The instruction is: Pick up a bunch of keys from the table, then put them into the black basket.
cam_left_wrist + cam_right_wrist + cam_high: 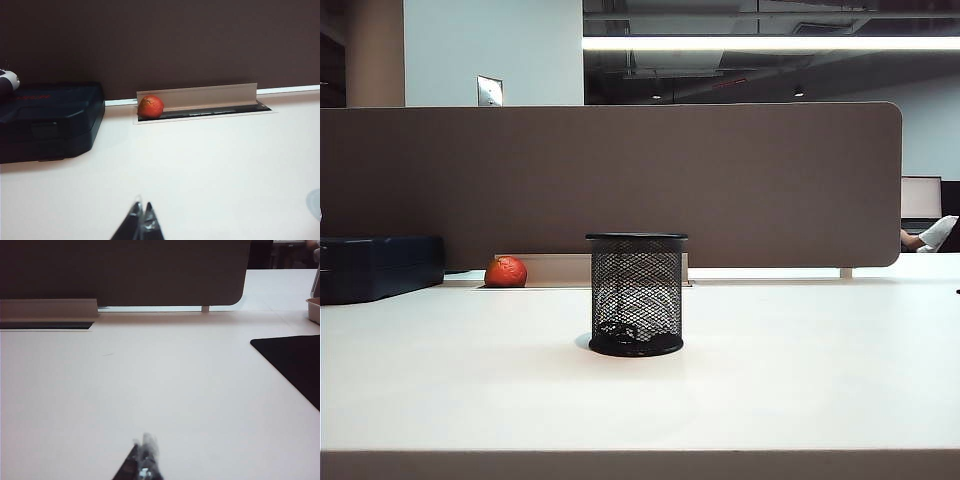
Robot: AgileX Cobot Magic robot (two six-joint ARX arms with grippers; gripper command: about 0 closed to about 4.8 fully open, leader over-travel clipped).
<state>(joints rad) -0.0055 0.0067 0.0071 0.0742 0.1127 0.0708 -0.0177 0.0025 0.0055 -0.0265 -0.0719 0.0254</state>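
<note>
Black wire mesh forms the one black basket [637,294], an upright cylinder with solid rim and round base at the middle of the white counter [800,370], and the bunch of keys [620,329] lies as a small dark heap on its floor, its long axis unreadable through the mesh; one orange-red fruit [506,271] and one dark blue box [378,266] sit behind at left. From the left wrist, the left gripper [141,220] hovers over bare counter with its jaws pressed together. From the right wrist, the right gripper [143,460] is closed on nothing, with one flat black mat [295,362] nearby.
</note>
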